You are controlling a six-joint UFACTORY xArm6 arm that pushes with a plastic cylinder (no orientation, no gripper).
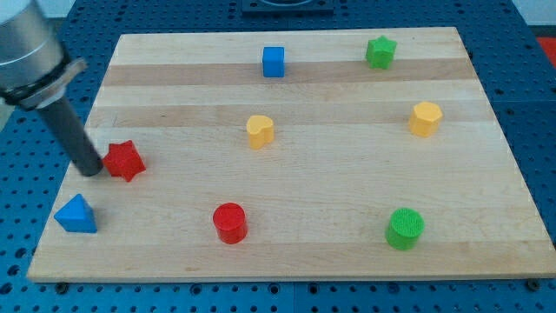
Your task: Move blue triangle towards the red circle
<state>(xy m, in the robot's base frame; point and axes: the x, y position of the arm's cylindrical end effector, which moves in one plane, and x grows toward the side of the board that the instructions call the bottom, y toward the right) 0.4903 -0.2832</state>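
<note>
The blue triangle (76, 214) lies near the board's bottom left corner. The red circle (230, 223) stands to its right, near the bottom edge, well apart from it. My tip (89, 170) rests on the board at the left side, just above the blue triangle and right beside the left side of a red star (124, 160), touching or nearly touching it. The rod slants up to the view's top left.
A blue cube (274, 62) and a green star (380, 52) sit near the top edge. A yellow heart (260, 130) is at the middle, a yellow hexagon (426, 118) at the right, a green circle (405, 228) at the bottom right. The wooden board (330, 183) ends close behind the triangle.
</note>
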